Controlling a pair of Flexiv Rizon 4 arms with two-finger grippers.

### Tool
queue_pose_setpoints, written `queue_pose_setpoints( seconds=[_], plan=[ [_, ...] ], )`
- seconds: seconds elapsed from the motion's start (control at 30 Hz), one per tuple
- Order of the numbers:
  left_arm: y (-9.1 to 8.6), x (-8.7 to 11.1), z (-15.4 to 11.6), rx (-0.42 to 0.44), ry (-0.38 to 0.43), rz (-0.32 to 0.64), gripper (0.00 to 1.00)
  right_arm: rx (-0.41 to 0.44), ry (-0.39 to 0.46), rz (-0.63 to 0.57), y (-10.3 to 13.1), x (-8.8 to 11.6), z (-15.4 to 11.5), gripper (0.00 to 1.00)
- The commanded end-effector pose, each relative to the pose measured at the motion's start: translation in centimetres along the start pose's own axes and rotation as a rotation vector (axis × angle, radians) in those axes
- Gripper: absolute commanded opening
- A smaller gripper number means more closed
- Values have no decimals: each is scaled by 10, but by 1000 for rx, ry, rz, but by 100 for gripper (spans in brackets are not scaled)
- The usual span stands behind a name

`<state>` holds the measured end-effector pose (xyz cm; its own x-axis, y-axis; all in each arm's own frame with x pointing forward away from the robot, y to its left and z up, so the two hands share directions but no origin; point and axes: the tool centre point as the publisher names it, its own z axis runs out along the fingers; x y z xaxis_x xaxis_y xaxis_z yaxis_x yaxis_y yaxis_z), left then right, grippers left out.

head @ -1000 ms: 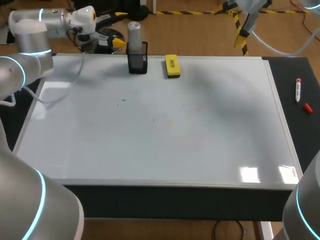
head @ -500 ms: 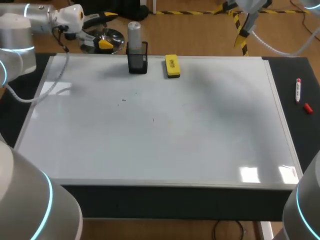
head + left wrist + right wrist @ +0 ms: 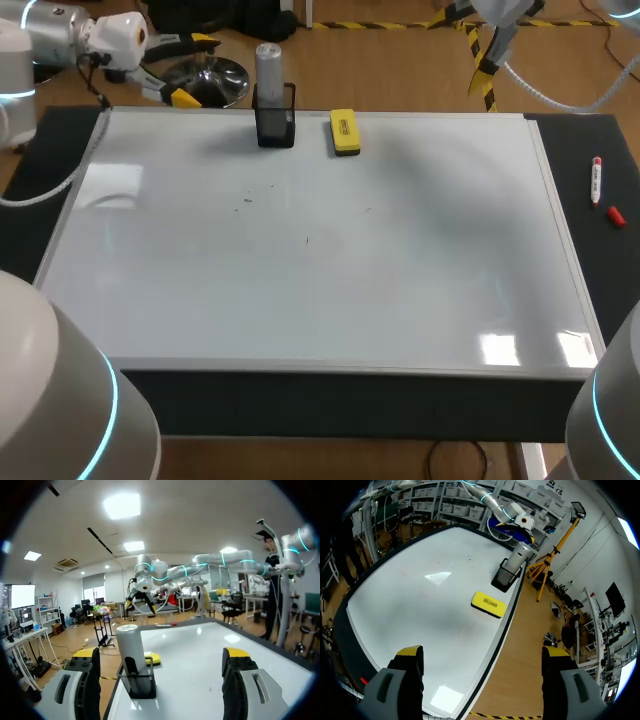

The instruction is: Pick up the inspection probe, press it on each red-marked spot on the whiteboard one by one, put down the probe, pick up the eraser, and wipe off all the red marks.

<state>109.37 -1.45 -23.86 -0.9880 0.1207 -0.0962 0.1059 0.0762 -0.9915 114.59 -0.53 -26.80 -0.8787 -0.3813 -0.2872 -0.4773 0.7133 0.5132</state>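
Upright, the grey inspection probe [image 3: 268, 62] stands in a black mesh holder [image 3: 275, 128] at the whiteboard's [image 3: 330, 290] far edge, left of centre, its long axis vertical. Just right of the holder, the yellow eraser [image 3: 344, 132] lies flat, its length running near to far. The left claw [image 3: 192, 68] hangs released past the far-left corner. The right claw [image 3: 482, 652] is spread wide and empty, high over the board.

Eraser [image 3: 489, 604] near probe [image 3: 520, 554], seemingly apart

Brightly lit from overhead, glare patches on whiteboard [image 3: 320, 270], soft broad shadows
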Motion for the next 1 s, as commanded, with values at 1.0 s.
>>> queue_pose_setpoints(
  seconds=[1.0],
  plan=[
    [-8,44,-5,-221,-709,11,100,4,5,-1,0,-1,-1,100]
  ],
)
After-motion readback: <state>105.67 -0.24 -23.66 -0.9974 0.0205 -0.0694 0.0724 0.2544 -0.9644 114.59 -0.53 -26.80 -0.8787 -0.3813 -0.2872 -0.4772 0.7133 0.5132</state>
